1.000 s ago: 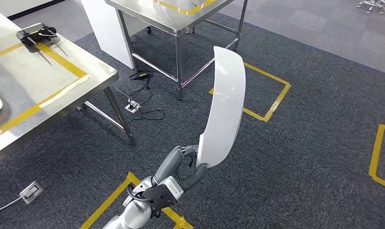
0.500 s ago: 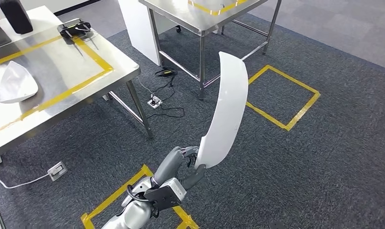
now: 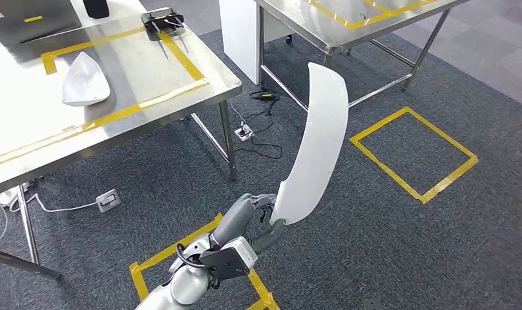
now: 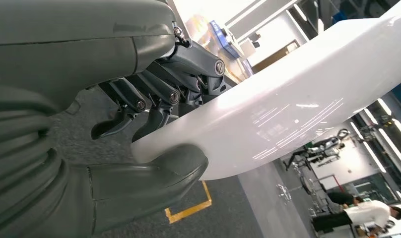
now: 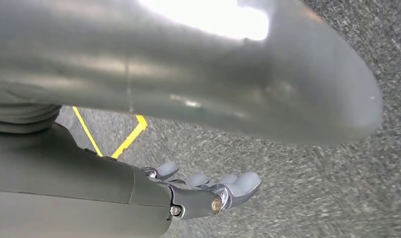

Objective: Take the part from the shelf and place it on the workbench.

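A long, curved white part [image 3: 316, 142] stands nearly upright over the grey carpet, and my left hand [image 3: 258, 216] grips its lower end. In the left wrist view the thumb and fingers [image 4: 154, 124] clamp the white part [image 4: 298, 99] from both sides. The steel workbench [image 3: 148, 77] with yellow tape outlines lies at the upper left, away from the part. My right hand [image 5: 198, 191] hangs above the carpet with its fingers stretched out and nothing in them.
A smaller white shell [image 3: 84, 81] and a black device [image 3: 161, 18] lie on the workbench. A second steel table [image 3: 375, 26] stands behind, with cables and sockets [image 3: 258, 129] on the floor between. Yellow tape squares [image 3: 413, 152] mark the carpet. A person [image 4: 372, 218] stands far off.
The camera has turned, so the whole scene has slid to the right and more of the workbench has come into view. My left hand still holds the white part the same way.
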Controlling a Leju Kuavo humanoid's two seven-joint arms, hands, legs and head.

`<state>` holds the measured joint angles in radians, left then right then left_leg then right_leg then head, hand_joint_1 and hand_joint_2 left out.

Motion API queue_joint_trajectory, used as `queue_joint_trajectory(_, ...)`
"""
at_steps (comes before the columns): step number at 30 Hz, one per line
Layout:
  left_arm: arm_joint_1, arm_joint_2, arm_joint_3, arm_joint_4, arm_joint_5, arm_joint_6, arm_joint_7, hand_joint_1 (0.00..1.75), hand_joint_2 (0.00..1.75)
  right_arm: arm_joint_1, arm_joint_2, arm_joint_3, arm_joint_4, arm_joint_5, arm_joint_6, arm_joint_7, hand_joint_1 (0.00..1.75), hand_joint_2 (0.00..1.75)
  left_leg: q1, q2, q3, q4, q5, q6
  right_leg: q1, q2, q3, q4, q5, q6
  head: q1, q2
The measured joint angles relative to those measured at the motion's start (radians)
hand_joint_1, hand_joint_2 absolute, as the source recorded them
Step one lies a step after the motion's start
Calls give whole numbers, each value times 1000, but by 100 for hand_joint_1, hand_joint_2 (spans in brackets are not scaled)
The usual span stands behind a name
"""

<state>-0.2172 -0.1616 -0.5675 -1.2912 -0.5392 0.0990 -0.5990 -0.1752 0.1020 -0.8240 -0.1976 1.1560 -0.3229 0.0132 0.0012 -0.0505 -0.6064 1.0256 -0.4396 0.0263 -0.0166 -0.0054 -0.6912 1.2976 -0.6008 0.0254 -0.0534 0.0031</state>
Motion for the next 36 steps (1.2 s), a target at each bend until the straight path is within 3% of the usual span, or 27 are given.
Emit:
queue_joint_trajectory(2,-3,-2,-1,5,3,-3,1,175,175,1,-1,0,0,-2,-2,-1,0,0,1,-25,-1,5,0,-3,-3,16,49,-112,70,-4,0,0)
queue_joint_trajectory(4,-10,-6,-3,9,6,-4,2,175,175,1,-3,0,0,-3,-4,-1,0,0,-1,-48,-5,9,2,-14,-4,50,102,-230,111,-9,0,0)
queue_joint_trajectory(6,-15,-9,-5,12,8,-5,2,175,175,1,-5,0,0,-4,-5,2,0,0,0,-66,-10,7,6,-28,-1,61,114,-262,112,-16,0,0)
queue_joint_trajectory(8,-14,-9,-6,14,11,-6,1,175,175,1,-5,0,0,-4,-6,4,0,0,1,-72,-17,5,10,-41,-2,42,118,-268,119,-29,0,0)
queue_joint_trajectory(10,-15,-10,-6,17,16,-6,0,175,175,2,-6,0,0,-4,-8,0,0,0,-1,-29,-38,43,-18,-52,-5,20,123,-276,126,-43,-3,0)
queue_joint_trajectory(12,-15,-10,-8,22,19,-6,-1,175,175,8,-8,0,-1,-4,-10,-3,0,0,0,25,-90,158,-84,-60,-3,-4,124,-278,127,-51,-7,0)
queue_joint_trajectory(14,-12,-10,-10,29,20,-6,-1,175,175,14,-10,0,-1,-2,-10,1,0,0,3,41,-138,267,-126,-66,-1,-32,123,-277,125,-53,-7,0)
queue_joint_trajectory(15,-10,-9,-10,33,20,-6,-2,175,175,15,-10,0,0,-1,-10,5,0,0,4,44,-140,275,-120,-67,-1,-45,123,-276,124,-53,-7,0)
queue_joint_trajectory(17,-10,-9,-13,38,20,-6,-5,175,175,16,-10,0,0,1,-8,10,0,0,4,62,-85,181,-68,-65,-1,-69,124,-274,121,-49,-7,0)
queue_joint_trajectory(19,-12,-10,-16,40,19,-6,-8,175,175,16,-11,0,0,2,-8,13,0,0,0,101,-17,57,-29,-53,3,-89,126,-268,115,-41,-6,0)
queue_joint_trajectory(20,-13,-10,-17,41,19,-5,-9,175,175,16,-11,0,0,0,-8,14,0,0,-3,112,1,24,-21,-45,6,-98,128,-266,112,-35,-6,0)
queue_joint_trajectory(21,-14,-10,-17,42,19,-3,-10,175,175,16,-12,0,0,-1,-8,14,0,0,-6,114,5,13,-22,-37,8,-106,129,-266,111,-29,-5,0)
queue_joint_trajectory(23,-14,-9,-18,44,19,-1,-11,175,175,15,-13,0,-1,-5,-8,13,0,0,-5,90,3,10,-15,-23,6,-119,132,-268,109,-18,-5,0)
queue_joint_trajectory(25,-17,-9,-18,44,19,-1,-12,175,175,14,-13,0,-1,-6,-8,11,0,0,2,68,4,4,-8,-11,2,-82,121,-237,84,-6,-4,0)
queue_joint_trajectory(27,-21,-11,-20,45,20,-1,-13,175,175,16,-15,-1,-1,-6,-9,10,0,0,5,46,2,1,-4,-3,-1,-23,72,-128,24,2,-1,0)
queue_joint_trajectory(29,-22,-12,-24,47,20,-1,-14,175,175,20,-16,-1,0,-7,-9,10,0,0,5,20,-2,2,-2,0,-1,-3,11,-10,-18,5,0,0)
queue_joint_trajectory(30,-21,-12,-25,48,20,-1,-14,175,175,22,-17,-1,0,-7,-9,10,0,0,5,7,-3,4,-1,0,-2,-1,-1,7,-12,5,0,0)
queue_joint_trajectory(31,-21,-12,-25,50,20,-1,-14,175,175,22,-17,-1,0,-7,-9,10,0,0,6,-7,-4,5,-1,-1,-2,2,7,-15,13,4,0,0)
queue_joint_trajectory(32,-22,-12,-26,51,20,-1,-14,175,175,22,-17,-1,0,-7,-9,10,0,0,6,-21,-4,7,-1,-3,-4,9,31,-72,51,3,0,0)
queue_joint_trajectory(34,-23,-12,-26,51,20,-1,-14,175,175,20,-18,-1,-1,-7,-10,9,0,0,6,-44,-6,12,0,-11,-9,50,92,-206,104,-1,0,0)
queue_joint_trajectory(36,-25,-12,-28,51,20,-1,-15,175,175,19,-19,-1,-1,-8,-10,8,0,0,6,-62,-12,12,3,-25,-9,75,117,-262,113,-6,0,0)
